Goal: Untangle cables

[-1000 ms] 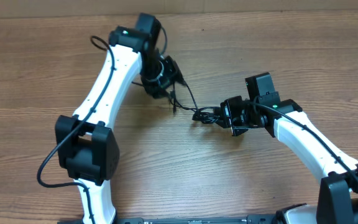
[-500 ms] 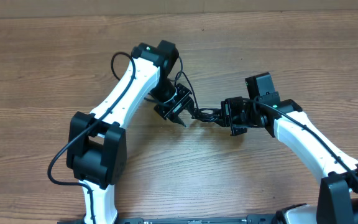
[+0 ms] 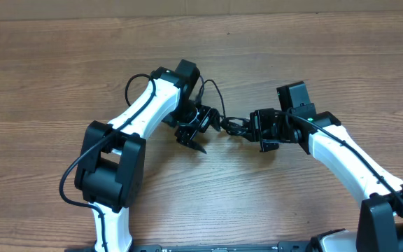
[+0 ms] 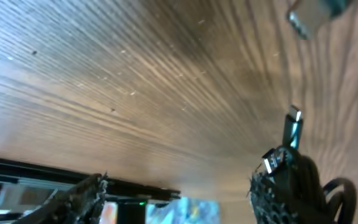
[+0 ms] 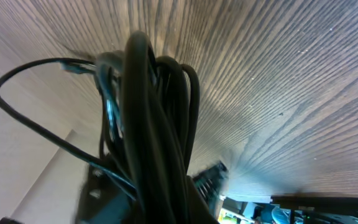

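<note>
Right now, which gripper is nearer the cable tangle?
Right. The right gripper is on the cable tangle, the bundle running between its fingers. The left gripper hangs open just off the tangle's opposite side, a plug tip beside one finger.

Overhead: straight down, far, whole tabletop. L wrist: low, near, skims tabletop. R wrist: very near cables, shared w/ overhead.

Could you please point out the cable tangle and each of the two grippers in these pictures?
cable tangle [image 3: 233,128], overhead view, on the knotted middle between the arms.
left gripper [image 3: 192,143], overhead view, midway between its fingers.
right gripper [image 3: 257,131], overhead view, midway between its fingers.
</note>
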Controlling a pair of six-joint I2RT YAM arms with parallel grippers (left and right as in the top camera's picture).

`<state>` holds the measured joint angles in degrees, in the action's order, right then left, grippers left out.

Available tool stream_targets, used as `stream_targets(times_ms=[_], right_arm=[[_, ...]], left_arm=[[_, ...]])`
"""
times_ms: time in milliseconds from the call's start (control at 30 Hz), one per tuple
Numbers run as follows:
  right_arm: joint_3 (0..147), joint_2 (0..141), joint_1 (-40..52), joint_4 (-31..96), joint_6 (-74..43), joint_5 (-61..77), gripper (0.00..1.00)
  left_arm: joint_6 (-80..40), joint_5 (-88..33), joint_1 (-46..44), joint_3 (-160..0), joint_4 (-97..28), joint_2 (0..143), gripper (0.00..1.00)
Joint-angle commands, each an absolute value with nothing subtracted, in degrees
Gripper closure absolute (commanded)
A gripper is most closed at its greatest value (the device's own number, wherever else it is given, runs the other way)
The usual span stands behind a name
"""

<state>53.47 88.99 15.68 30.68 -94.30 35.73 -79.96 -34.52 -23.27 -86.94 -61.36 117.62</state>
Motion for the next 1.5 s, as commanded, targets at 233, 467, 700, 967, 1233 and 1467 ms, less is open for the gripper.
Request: stream_targets(times_ms=[233, 467, 700, 967, 1233, 1467], right_arm=[[53.7, 87.4, 16.1, 30.6, -94.1, 39.1, 0.96], [53.7, 87.4, 16.1, 30.5, -94.1, 39.0, 0.96], [53.7, 87.4, 16.1, 30.5, -94.1, 39.0, 0.96], [53.7, 87.4, 16.1, 30.5, -94.1, 38.6, 0.96], [53.7, 87.4, 16.1, 30.5, -94.1, 38.6, 0.96], [53.7, 87.4, 16.1, 30.4, -77.6, 34.2, 0.96]], left_arm=[[-83.8, -30.1, -23.4, -86.7, -50.3, 116.5, 0.26], [-81.8, -34.9, -23.4, -86.7, -47.2, 116.5, 0.28], [-73.9, -44.5, -23.4, -86.7, -44.4, 116.5, 0.47], [-69.2, -45.0, -23.3, -86.7, -49.4, 116.5, 0.57], [-69.2, -45.7, -23.3, -86.7, -49.5, 116.5, 0.96], [-69.4, -40.0, -23.2, -86.7, -49.4, 116.5, 0.96]])
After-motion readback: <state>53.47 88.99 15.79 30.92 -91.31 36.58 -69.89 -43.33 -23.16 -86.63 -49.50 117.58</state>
